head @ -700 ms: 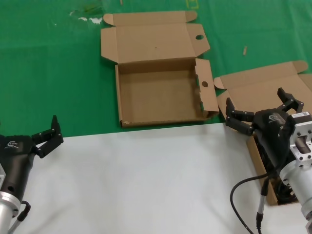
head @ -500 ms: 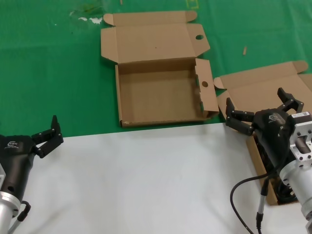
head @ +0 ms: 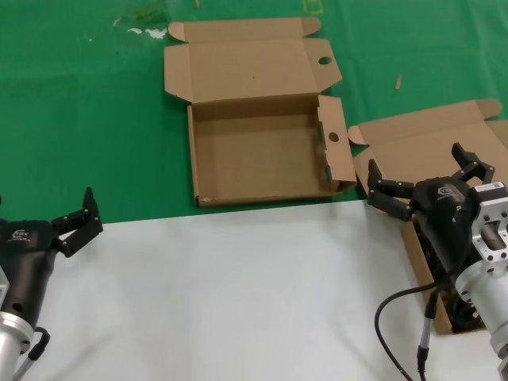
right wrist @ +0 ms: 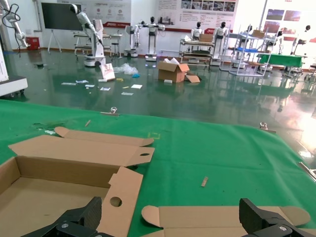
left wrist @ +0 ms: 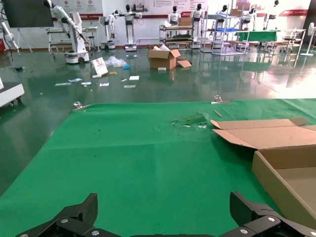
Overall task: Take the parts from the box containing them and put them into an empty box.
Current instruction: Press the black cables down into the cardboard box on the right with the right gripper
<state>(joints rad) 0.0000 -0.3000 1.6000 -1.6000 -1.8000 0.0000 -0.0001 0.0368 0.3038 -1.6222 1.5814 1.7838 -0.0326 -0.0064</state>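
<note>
The empty box [head: 262, 151], a shallow brown mailer with round holes in its lid tab and side flap, lies open in the middle of the green mat; it also shows in the right wrist view [right wrist: 54, 182]. The box containing the parts [head: 432, 147] lies at the right, mostly hidden under my right arm. Black power cords [head: 456, 305] show only as a dark strip beside the arm. My right gripper [head: 425, 178] is open above that box, holding nothing. My left gripper [head: 75, 214] is open and empty at the near left, over the mat's edge.
A white surface [head: 238, 294] covers the near half of the table. The green mat [head: 79, 119] lies beyond it. A small wood chip [head: 399, 81] and pale debris [head: 143, 30] lie on the mat. A black cable [head: 401, 317] hangs from my right arm.
</note>
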